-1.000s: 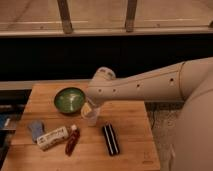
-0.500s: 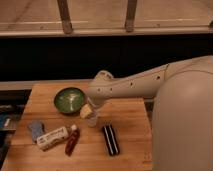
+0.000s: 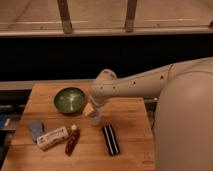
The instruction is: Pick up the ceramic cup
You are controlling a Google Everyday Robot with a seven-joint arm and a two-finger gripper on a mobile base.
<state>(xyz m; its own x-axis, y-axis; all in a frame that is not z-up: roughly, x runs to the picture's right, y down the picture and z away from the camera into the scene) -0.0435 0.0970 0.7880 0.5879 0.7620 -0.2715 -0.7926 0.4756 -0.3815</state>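
Fingers: open or closed, cannot tell; gripper (image 3: 93,113) down at ceramic cup (image 3: 95,120), beside green bowl (image 3: 69,100).

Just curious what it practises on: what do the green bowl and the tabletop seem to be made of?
The green bowl looks like glazed ceramic: its inside has a soft sheen. The tabletop looks like wood, matte, warm brown with faint plank lines. The gripper is just beside the bowl, down at the ceramic cup.
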